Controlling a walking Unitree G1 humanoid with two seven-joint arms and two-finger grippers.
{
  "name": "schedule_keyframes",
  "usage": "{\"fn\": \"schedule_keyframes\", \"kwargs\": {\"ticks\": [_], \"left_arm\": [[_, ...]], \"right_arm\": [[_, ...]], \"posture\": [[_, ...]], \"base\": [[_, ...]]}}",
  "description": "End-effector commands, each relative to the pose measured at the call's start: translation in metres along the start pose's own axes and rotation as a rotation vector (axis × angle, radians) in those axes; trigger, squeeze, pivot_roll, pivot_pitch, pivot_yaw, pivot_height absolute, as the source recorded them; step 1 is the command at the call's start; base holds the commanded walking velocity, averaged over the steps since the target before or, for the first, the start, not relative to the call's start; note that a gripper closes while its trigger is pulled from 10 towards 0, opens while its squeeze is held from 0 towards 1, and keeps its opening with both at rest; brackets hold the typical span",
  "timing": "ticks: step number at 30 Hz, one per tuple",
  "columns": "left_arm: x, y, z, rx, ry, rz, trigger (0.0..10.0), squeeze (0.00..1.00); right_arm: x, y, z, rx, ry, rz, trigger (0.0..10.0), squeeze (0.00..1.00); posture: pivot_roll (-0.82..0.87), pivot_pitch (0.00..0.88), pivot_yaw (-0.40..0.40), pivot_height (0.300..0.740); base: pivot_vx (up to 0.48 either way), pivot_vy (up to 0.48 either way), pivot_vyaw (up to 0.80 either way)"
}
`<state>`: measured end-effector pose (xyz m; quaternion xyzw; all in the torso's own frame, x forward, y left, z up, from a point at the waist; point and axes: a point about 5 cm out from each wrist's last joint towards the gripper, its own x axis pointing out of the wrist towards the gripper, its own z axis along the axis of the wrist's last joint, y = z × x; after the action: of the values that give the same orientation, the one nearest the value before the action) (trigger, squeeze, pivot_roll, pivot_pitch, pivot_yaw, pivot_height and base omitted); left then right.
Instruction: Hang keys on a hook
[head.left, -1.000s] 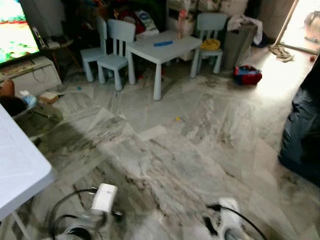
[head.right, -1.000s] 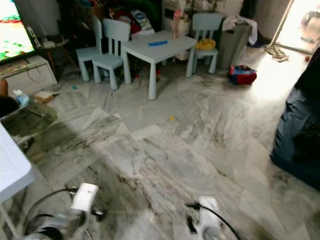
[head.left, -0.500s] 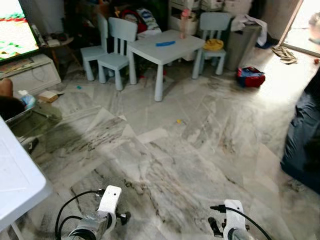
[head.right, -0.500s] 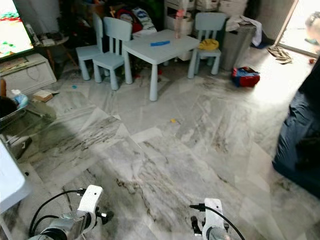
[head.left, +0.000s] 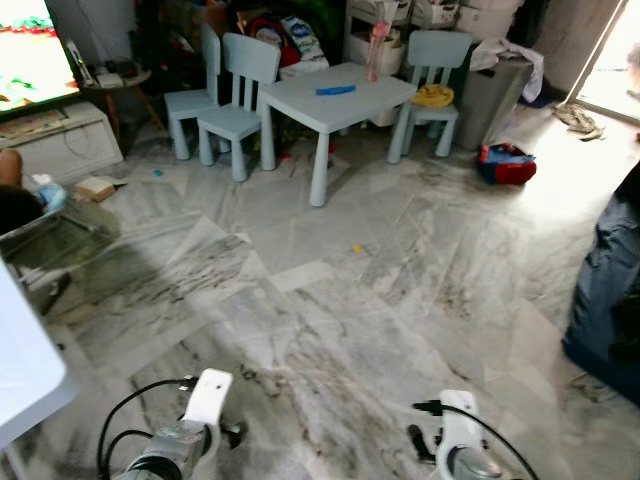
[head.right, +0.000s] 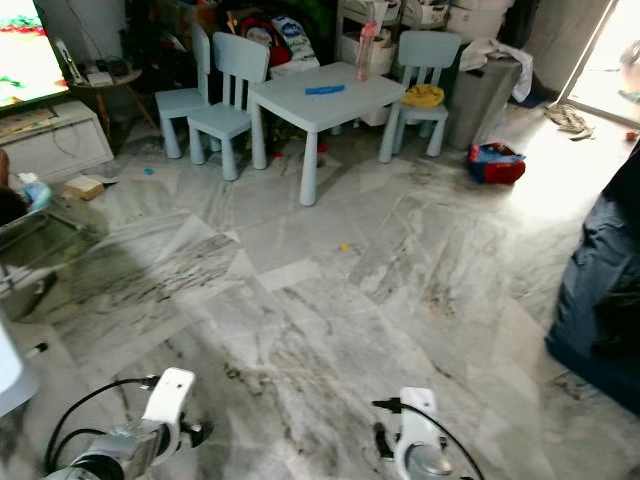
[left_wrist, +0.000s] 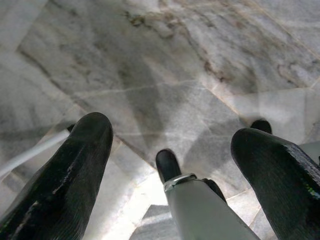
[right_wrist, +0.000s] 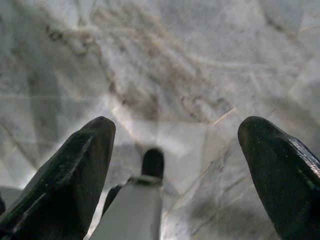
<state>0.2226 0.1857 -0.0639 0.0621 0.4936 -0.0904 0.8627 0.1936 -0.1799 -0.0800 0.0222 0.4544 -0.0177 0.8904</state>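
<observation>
No keys and no hook can be made out in these views. Both arms hang low over the grey marble floor (head.left: 340, 300). My left arm's white wrist (head.left: 207, 398) and my right arm's white wrist (head.left: 456, 418) show at the bottom of the eye views. In the left wrist view my left gripper (left_wrist: 172, 132) is open, with bare floor between its black fingers (left_wrist: 75, 165). My right gripper (right_wrist: 178, 125) is likewise open and holds nothing. A grey robot leg (left_wrist: 200, 210) stands below each gripper.
A small pale blue table (head.left: 338, 95) with chairs (head.left: 240, 95) stands at the back, a TV (head.left: 35, 50) at back left. A white table's corner (head.left: 25, 375) is near left, a glass low table (head.left: 50, 235) behind it. A large dark blue fabric-covered object stands right. A red bag (head.left: 505, 163) lies near a grey bin (head.left: 500, 85).
The whole picture has shifted a little, so the camera has moved. The white table's corner takes up less of the left edge. Both grippers still hang open.
</observation>
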Motion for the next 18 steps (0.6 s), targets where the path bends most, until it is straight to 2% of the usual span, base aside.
{"fn": "schedule_keyframes", "kwargs": {"ticks": [1, 18], "left_arm": [[0.0012, -0.0057, 0.0045, -0.002, -0.009, -0.017, 10.0, 0.0], [0.0013, -0.0059, 0.0051, 0.003, 0.004, -0.013, 10.0, 0.0]], "right_arm": [[-0.0003, -0.0076, 0.0026, 0.006, -0.003, -0.025, 10.0, 0.0], [0.0, -0.0082, 0.0039, -0.002, 0.006, -0.024, 10.0, 0.0]], "posture": [[0.02, 0.004, -0.039, 0.74], [0.02, 0.003, -0.04, 0.74]], "base": [[0.0, 0.0, 0.0], [0.0, 0.0, 0.0]]}}
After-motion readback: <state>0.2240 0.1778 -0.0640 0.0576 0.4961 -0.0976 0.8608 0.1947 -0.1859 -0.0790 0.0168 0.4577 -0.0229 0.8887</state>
